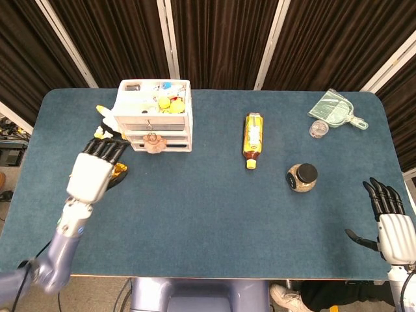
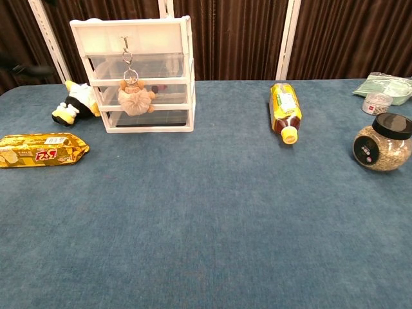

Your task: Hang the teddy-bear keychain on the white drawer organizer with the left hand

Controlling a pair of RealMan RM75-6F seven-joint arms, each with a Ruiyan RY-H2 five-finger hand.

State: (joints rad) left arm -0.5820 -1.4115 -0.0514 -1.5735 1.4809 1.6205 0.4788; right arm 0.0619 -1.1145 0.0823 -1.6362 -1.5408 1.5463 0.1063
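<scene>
Teddy-bear keychain (image 2: 132, 96) hangs on the front face of the white drawer organizer (image 2: 168, 77), upper left of the chest view; its ring and chain run down from a hook near the top edge, and the bear dangles over the middle drawers, clear of the surface (image 2: 212, 219). Long axis of the keychain is vertical, straight down the organizer front. In the head view the bear (image 1: 154, 143) shows at the organizer's near edge, upper left of frame. Left robot hand (image 1: 96, 170) sits lower left of that, apart from the organizer and not touching the keychain; fingers are spread and pointing up-frame toward the organizer, holding nothing. It is partly over the yellow snack packet (image 2: 40, 149) as seen from the head camera; cannot tell if it touches it. So the keychain lies up and to the right of the left robot hand in the head view, with a clear gap between them. Right robot hand (image 1: 389, 218) is at the far lower right corner, fingers apart, empty, well apart from everything to do with the task; the left one is far nearer. The chest view shows only blurred dark fingers of the left robot hand, at its left edge. Judgement: the hang looks done, the bear is supported by the hook alone, and what is left is only clearing the left arm away without brushing the chain.
</scene>
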